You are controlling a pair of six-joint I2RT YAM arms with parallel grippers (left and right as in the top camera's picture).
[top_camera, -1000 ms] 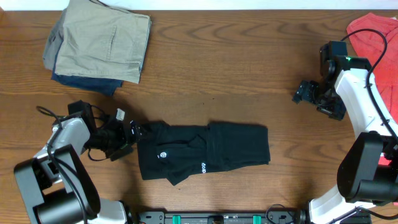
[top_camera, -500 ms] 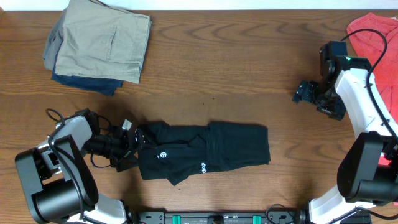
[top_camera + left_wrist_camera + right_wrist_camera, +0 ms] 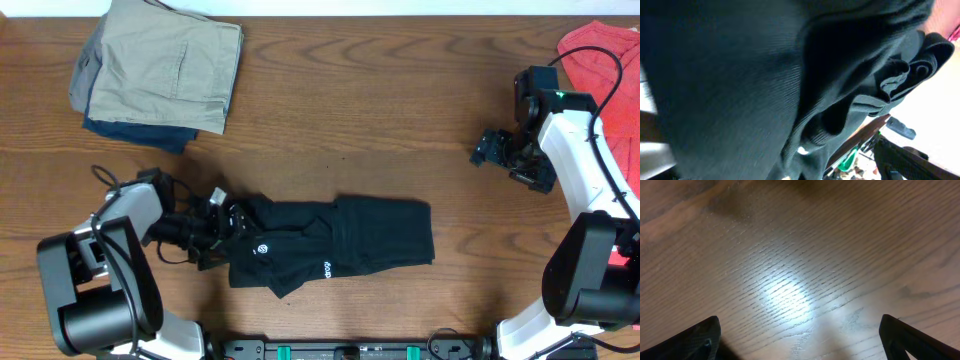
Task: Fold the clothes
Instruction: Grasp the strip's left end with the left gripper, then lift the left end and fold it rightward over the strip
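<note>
Overhead view: a black T-shirt (image 3: 330, 245), folded into a rumpled band, lies near-centre on the wooden worktop (image 3: 350, 120). The left end effector (image 3: 220, 230), fingers spread, sits at its left edge. The right end effector (image 3: 492, 150), also spread, is over bare wood at far right.

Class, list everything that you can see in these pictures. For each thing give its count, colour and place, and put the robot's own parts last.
T-shirt: one, black, partly folded, front middle of the table.
khaki garment: one, khaki, folded, back left, lying on the navy garment.
navy garment: one, dark blue, under the khaki one, only its edges showing.
red cloth: one, red, back right corner, partly out of frame.
table: one, brown wood, beneath everything.
left gripper: one, black, open, at the T-shirt's left end.
right gripper: one, black, open, over bare wood at the right, touching no cloth.
</note>
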